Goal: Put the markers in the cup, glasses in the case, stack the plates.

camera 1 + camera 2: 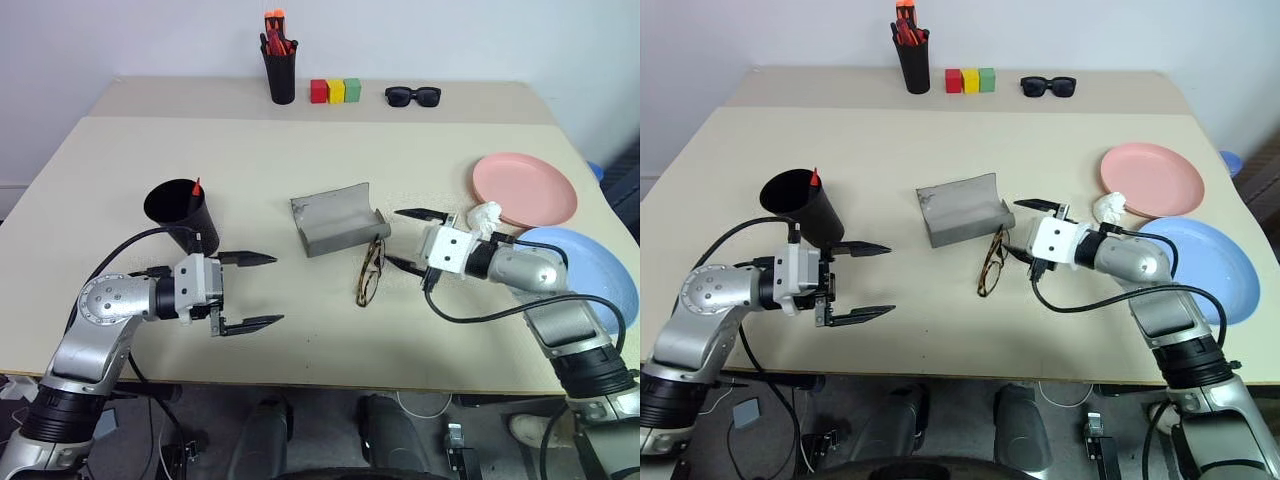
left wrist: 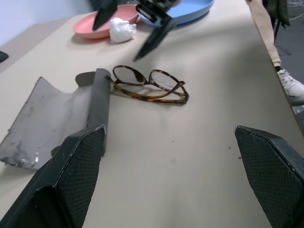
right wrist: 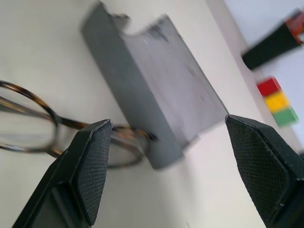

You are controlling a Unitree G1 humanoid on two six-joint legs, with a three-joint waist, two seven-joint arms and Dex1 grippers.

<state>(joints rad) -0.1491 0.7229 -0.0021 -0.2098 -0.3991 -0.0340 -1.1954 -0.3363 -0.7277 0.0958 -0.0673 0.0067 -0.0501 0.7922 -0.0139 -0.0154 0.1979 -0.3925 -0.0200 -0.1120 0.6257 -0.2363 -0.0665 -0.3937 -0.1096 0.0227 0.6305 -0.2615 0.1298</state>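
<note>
The thin tortoiseshell-framed spectacles with round clear lenses are seen lying folded on the beige tabletop at the centre of the left eye view, their long axis running from upper right to lower left, one end touching or just beside the lower right corner of the grey hard clamshell case, which stands open just above them. The right gripper is placed immediately to the right of the spectacles — much the nearer of the two — its black fingers spread wide with nothing between them, pointing leftward and slightly downward at the frame's upper end. The left gripper is held well apart at lower left, likewise spread and empty, aimed rightward beside the wide black tapered plastic tumbler, in which a red-tipped marker is already standing. It is judged that the coming grasp calls for the right fingers to straddle the frame across its long axis.
</note>
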